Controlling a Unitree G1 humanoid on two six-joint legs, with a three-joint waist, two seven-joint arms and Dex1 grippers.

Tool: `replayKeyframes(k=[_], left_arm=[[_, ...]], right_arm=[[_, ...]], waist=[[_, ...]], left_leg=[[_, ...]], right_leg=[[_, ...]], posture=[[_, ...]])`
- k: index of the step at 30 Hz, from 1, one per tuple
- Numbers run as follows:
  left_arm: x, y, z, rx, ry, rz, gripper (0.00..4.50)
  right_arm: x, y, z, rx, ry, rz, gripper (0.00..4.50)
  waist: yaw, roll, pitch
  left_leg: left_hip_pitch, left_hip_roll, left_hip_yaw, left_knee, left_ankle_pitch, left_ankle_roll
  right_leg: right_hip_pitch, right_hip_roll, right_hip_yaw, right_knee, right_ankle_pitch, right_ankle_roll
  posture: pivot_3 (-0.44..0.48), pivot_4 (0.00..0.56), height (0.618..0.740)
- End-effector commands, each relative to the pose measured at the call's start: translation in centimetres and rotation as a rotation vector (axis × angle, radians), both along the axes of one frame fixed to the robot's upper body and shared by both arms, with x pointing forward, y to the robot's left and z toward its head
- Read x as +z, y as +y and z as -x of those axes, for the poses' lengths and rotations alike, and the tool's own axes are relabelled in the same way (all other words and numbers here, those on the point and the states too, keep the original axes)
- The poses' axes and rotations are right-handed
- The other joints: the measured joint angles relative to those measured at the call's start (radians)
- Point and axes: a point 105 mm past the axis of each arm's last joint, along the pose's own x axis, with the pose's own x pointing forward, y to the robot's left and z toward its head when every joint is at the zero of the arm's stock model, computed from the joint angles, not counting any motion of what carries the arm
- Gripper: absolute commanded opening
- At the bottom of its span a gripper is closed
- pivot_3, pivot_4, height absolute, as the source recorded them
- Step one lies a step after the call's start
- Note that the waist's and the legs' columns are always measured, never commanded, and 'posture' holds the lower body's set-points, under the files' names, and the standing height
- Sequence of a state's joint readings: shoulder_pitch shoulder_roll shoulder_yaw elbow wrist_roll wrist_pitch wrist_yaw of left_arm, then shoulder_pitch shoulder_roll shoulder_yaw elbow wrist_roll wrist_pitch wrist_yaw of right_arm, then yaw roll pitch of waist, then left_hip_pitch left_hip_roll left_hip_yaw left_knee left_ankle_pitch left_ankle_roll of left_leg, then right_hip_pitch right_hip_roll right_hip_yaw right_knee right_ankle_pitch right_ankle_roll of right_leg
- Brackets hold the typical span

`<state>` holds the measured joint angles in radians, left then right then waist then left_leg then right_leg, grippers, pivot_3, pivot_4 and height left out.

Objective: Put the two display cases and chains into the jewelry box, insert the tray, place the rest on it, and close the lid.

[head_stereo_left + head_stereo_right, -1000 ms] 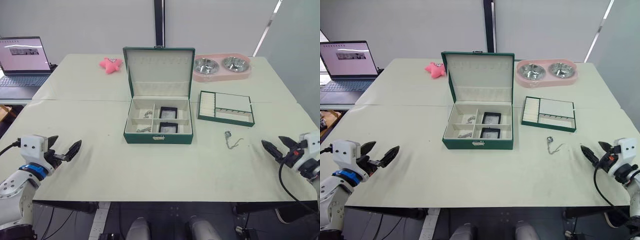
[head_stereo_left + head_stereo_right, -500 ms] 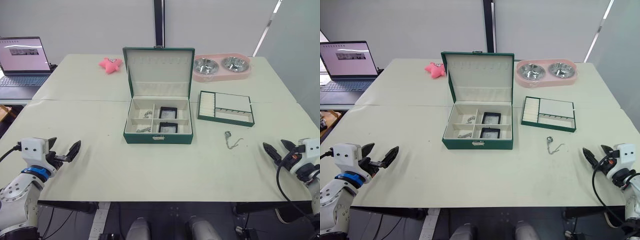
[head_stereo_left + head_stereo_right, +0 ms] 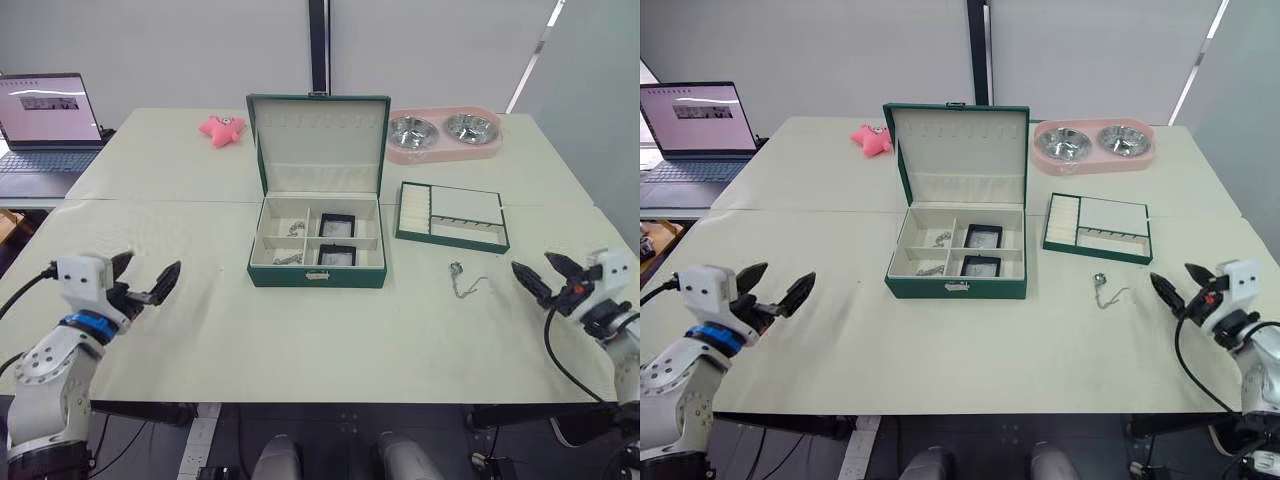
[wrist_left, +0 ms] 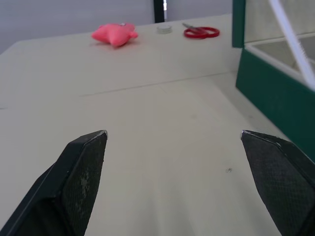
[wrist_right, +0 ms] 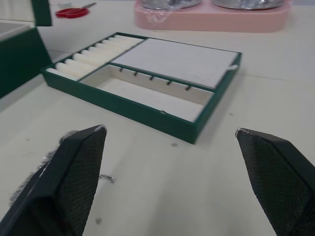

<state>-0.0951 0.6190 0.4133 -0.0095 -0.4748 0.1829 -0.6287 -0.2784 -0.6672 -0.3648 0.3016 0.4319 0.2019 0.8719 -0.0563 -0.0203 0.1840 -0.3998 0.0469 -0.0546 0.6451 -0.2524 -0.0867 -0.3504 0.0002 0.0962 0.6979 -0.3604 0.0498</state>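
Left gripper (image 3: 143,287) hovers low over the counter (image 3: 300,330) near its left front edge, fingers apart, holding nothing. The box (image 3: 317,241) sits mid-counter with its lid (image 3: 318,140) propped upright; both cases (image 3: 337,226) lie in the right-hand compartments, and chains (image 3: 292,228) show in the left ones, though their count is hard to tell. Right of the box, the tray (image 3: 452,216) rests flat on the counter, well apart from both grippers. One chain (image 3: 460,277) lies loose on the counter in front of the tray. Right gripper (image 3: 536,277) hovers just right of that chain, fingers spread, empty. Judged: the tray looks light, rigid and thin-walled, so best pinched over an outer rim wall or an inner divider and kept level; its smooth covering may slip. The loose chain is limp and very light, lying flat, so it likely needs a low pinch at its bunched end or clasp. The lid should swing down with a light push at its top edge.
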Motion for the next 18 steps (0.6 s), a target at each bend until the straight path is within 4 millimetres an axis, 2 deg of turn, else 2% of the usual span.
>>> replayKeyframes(k=[1, 4, 12, 18], left_arm=[[2.0, -3.5, -0.3, -0.149, -0.056, -0.031, 4.5], [3.3, -6.8, -0.7, -0.281, -0.081, -0.034, 4.5], [3.8, -17.6, -0.8, -0.706, -0.092, -0.069, 4.5], [2.9, -22.9, -0.8, -0.854, -0.098, -0.046, 4.5]], right_arm=[[2.2, 2.3, -0.2, 0.155, -0.013, 0.057, 4.46], [2.8, 3.7, -0.5, 0.27, 0.021, 0.12, 4.46], [3.0, 6.0, -3.5, 0.44, 0.079, 0.334, 4.46], [1.6, 6.4, -6.0, 0.439, 0.108, 0.431, 4.46]], waist=[[0.0, 0.0, 0.0], [0.0, 0.0, 0.0], [0.0, 0.0, 0.0], [-0.003, 0.0, 0.0]], left_leg=[[0.0, 0.0, 0.0, 0.0, 0.0, 0.0], [0.0, 0.0, 0.0, 0.0, 0.0, 0.0], [0.0, 0.0, 0.0, 0.001, 0.0, 0.0], [0.0, -0.001, 0.001, 0.002, 0.0, 0.0]], right_leg=[[0.0, 0.0, 0.0, 0.0, 0.0, 0.0], [0.0, 0.0, 0.0, 0.0, 0.0, 0.0], [0.0, 0.0, 0.0, -0.001, 0.0, 0.0], [0.0, 0.0, 0.0, -0.001, 0.0, 0.0]], posture=[[0.0, 0.15, 0.74], [0.0, 0.15, 0.74], [0.0, 0.15, 0.74], [0.0, 0.15, 0.74]])
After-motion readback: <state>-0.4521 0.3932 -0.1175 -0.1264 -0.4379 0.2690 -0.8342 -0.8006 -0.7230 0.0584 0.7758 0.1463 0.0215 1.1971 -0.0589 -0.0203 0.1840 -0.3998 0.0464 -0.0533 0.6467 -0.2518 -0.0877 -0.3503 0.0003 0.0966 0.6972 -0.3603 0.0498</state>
